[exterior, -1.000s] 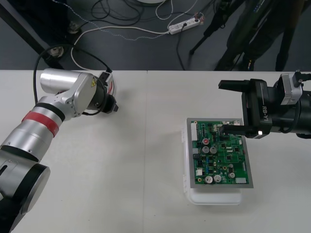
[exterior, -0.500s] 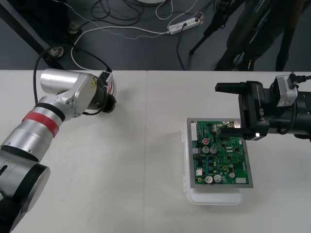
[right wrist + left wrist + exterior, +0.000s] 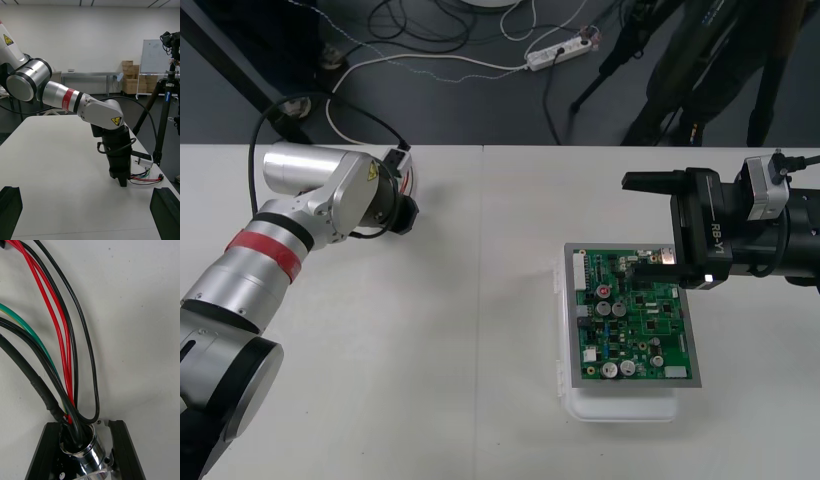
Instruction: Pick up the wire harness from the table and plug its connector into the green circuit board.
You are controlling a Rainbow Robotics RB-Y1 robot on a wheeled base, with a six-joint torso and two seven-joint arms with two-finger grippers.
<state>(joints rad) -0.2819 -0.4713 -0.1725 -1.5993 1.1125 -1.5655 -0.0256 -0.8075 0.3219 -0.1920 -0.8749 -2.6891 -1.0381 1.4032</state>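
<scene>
Bright even light fr above; faint soft shadows on table; glint on socket.

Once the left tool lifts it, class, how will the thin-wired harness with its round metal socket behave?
Probably floppy: its red, black and green wires curve in loose loops. The shiny round metal socket between the left tool's fingers may slip or twist.

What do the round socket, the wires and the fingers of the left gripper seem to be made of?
The socket: likely polished metal; it is silvery and mirrors bright highlights. The wires: probably plastic-insulated, smooth and glossy in red, black and green; the conductor inside is hidden. The fingers of the left gripper: matt black, plastic or coated metal; I cannot tell which.
</scene>
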